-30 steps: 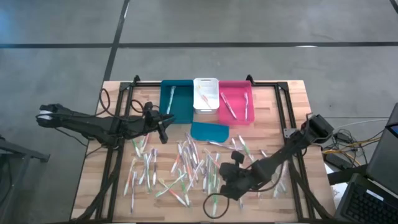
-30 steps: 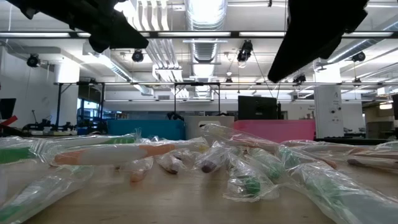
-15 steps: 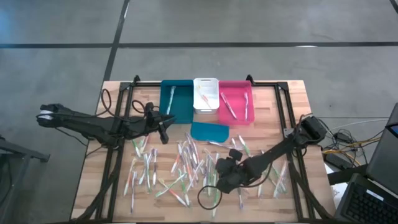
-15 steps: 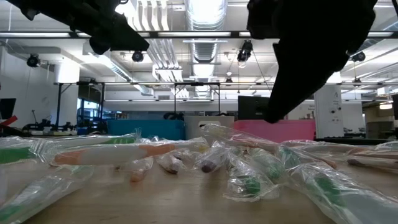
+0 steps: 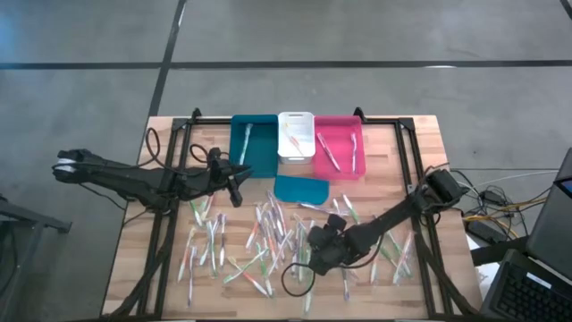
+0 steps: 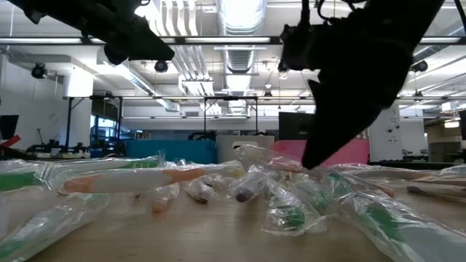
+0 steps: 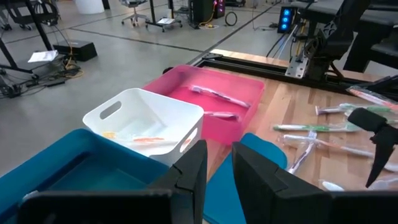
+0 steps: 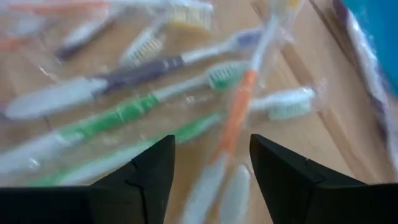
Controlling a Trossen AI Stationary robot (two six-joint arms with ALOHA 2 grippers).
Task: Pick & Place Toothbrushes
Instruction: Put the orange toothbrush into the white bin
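Note:
Many toothbrushes (image 5: 268, 237) in clear wrappers lie scattered flat on the wooden table (image 5: 420, 134), and the low view shows them as a pile (image 6: 240, 185). My right gripper (image 5: 313, 255) slants down over the pile's right part, open. Its fingers stand on either side of an orange-handled toothbrush (image 8: 235, 121), and I cannot tell whether they touch anything. My left gripper (image 5: 235, 190) hangs in the air near the teal bin (image 5: 253, 141). Its fingers (image 7: 193, 174) show a narrow gap with nothing between them.
Three bins stand in a row at the far edge: the teal one, a white one (image 5: 296, 134) and a pink one (image 5: 340, 145), each holding a toothbrush or two. A flat teal lid (image 5: 300, 189) lies in front of them. Black frame rails (image 5: 416, 179) run along both sides.
My right gripper has come down toward the toothbrush pile and moved toward the table's left edge, tipping more steeply. In the low view its dark shape has sunk from the picture's top to the pile. The toothbrushes lie as before.

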